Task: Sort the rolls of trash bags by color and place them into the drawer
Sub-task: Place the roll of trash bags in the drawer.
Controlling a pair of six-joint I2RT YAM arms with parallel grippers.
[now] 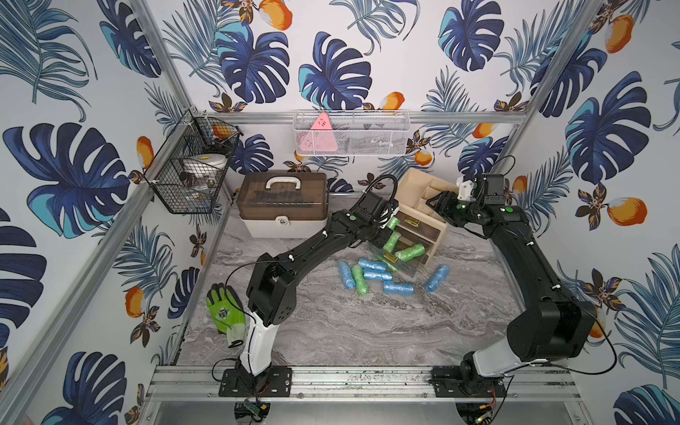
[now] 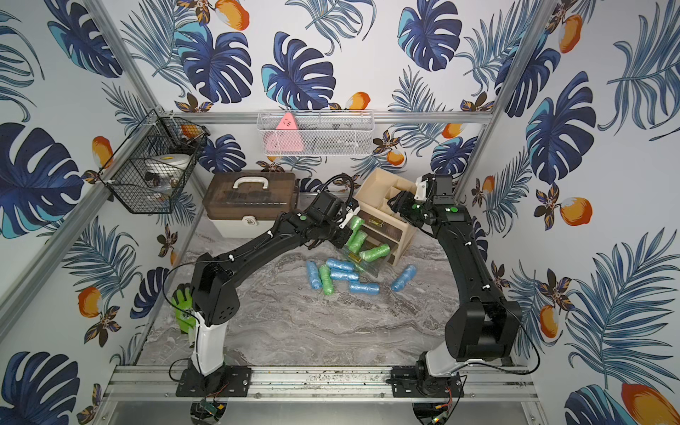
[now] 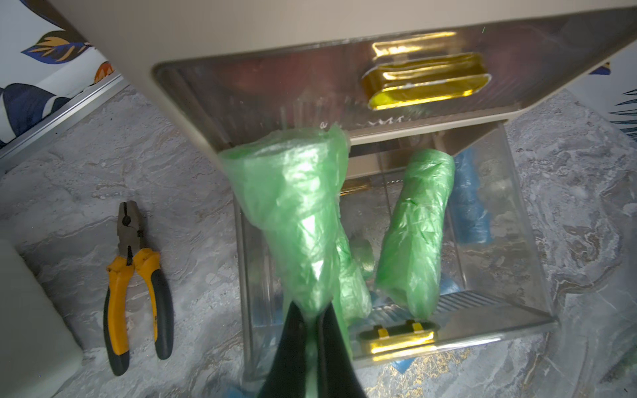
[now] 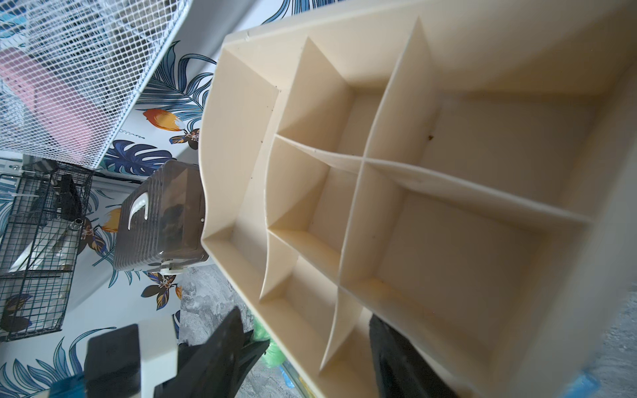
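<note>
My left gripper [image 3: 312, 310] is shut on one end of a green roll [image 3: 293, 206], which hangs over the open clear drawer [image 3: 482, 330] of the beige organizer [image 1: 419, 206]. Two more green rolls [image 3: 417, 234] lie inside that drawer [image 1: 408, 272]. In both top views the held roll [image 1: 393, 223] [image 2: 355, 223] sits just above them. On the marble in front lie several blue rolls [image 1: 377, 275] and one green roll [image 1: 359, 279]. My right gripper [image 4: 306, 327] stands open at the organizer's top tray, its rim between the fingers [image 4: 234, 344].
Yellow-handled pliers [image 3: 134, 275] lie left of the organizer. A brown-lidded toolbox [image 1: 281, 204] stands at the back left, and a green glove [image 1: 224, 309] lies by the left arm's base. A black wire basket [image 1: 191, 165] and a white mesh basket [image 1: 349, 132] hang on the walls.
</note>
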